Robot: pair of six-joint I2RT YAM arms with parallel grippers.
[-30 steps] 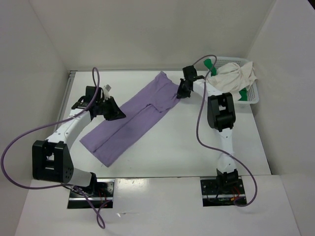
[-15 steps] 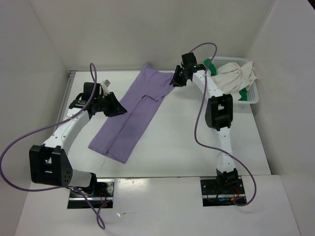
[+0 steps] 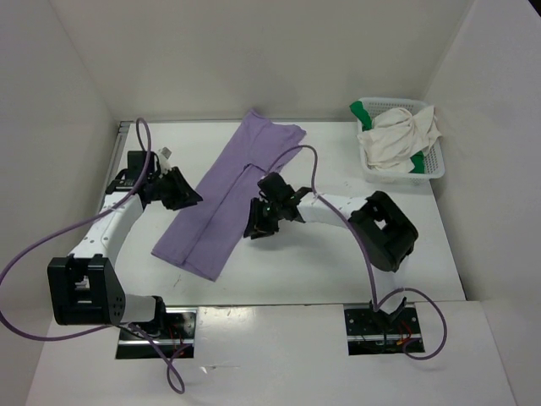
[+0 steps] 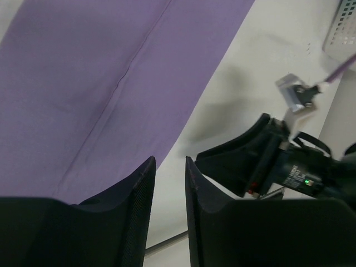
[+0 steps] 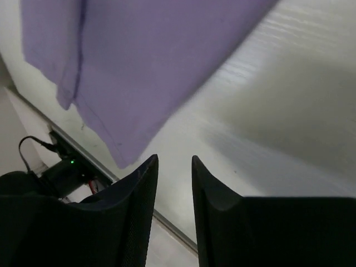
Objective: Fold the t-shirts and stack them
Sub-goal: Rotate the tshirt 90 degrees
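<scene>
From above, the lavender t-shirt [image 3: 232, 190] is seen laid as a long narrow strip on the table [image 3: 338, 262], running from 1 o'clock to 7 o'clock. A lengthwise fold is judged done; crosswise folds are left. The cream t-shirt [image 3: 397, 135] and green t-shirt [image 3: 362, 110] are heaped unfolded in the basket [image 3: 433, 167] at 2 o'clock, and nothing is stacked. The left gripper [image 3: 190, 196] is set at the strip's 9 o'clock edge, the right gripper [image 3: 254, 227] at its 4 o'clock edge.

In the left wrist view, the fingers [image 4: 136, 211] are held slightly apart, with nothing between them.

In the right wrist view, the fingers [image 5: 136, 211] are likewise a little apart and empty, the strip lying toward 11 o'clock.
</scene>
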